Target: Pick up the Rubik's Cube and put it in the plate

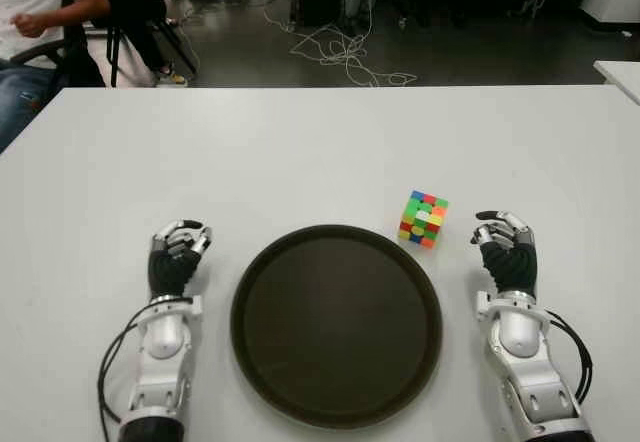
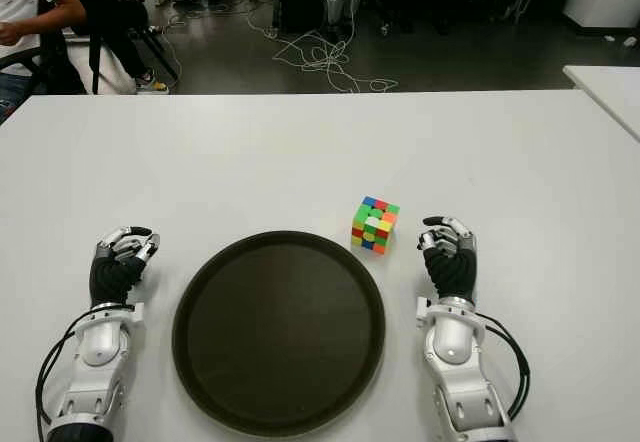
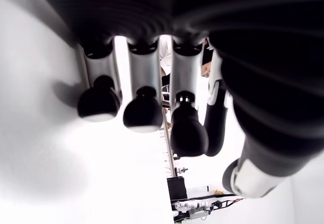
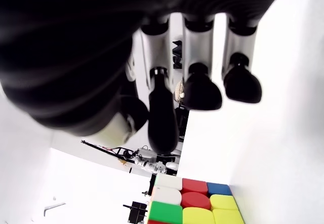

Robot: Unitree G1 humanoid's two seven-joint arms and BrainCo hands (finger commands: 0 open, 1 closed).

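A Rubik's Cube (image 1: 423,219) with green, yellow, red and blue stickers stands on the white table (image 1: 300,152), just beyond the right rim of a round dark brown plate (image 1: 336,324). Nothing lies in the plate. My right hand (image 1: 505,245) shows to the right of the cube, a short gap away, fingers loosely curled and holding nothing. The cube (image 4: 195,203) appears off to one side of that hand's fingers (image 4: 200,89) in the right wrist view. My left hand (image 1: 178,252) shows left of the plate, fingers relaxed over bare table, with nothing in it.
A person sits at the far left beyond the table (image 1: 40,22). Cables (image 1: 340,52) lie on the dark floor behind the table's far edge. Another white table corner (image 1: 622,72) shows at the far right.
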